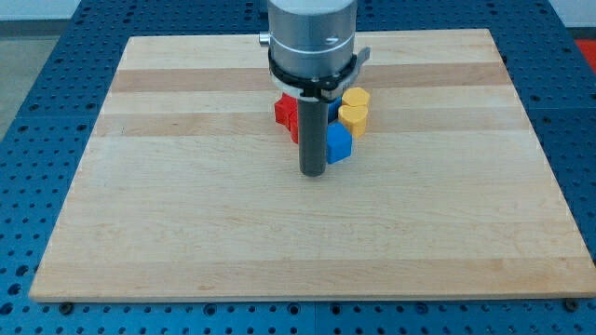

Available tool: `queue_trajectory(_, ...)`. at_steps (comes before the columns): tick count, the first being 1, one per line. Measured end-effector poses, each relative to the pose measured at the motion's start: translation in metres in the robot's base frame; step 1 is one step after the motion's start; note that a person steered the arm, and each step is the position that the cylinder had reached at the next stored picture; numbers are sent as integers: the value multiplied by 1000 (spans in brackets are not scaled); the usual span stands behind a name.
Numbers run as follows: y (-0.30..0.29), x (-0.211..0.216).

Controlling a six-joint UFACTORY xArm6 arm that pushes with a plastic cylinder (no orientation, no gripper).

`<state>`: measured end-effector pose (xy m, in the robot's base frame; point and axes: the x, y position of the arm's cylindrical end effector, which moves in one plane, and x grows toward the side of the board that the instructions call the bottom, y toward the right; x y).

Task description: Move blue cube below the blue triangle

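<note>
The blue cube [338,143] sits near the middle of the wooden board [186,214], just right of my rod. My tip [312,173] rests on the board at the cube's lower left, touching or almost touching it. A sliver of another blue block [332,112] shows above the cube, mostly hidden behind the rod; its shape cannot be made out, so I cannot tell if it is the blue triangle.
A red block [286,113] lies left of the rod, partly hidden. Two yellow blocks cluster right of the rod: one [356,97] higher, one heart-like [353,118] just above right of the blue cube. The arm's housing [312,42] hides the board behind it.
</note>
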<state>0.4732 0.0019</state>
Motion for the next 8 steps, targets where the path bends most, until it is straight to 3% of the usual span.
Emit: queue_trajectory(8, 48, -29)
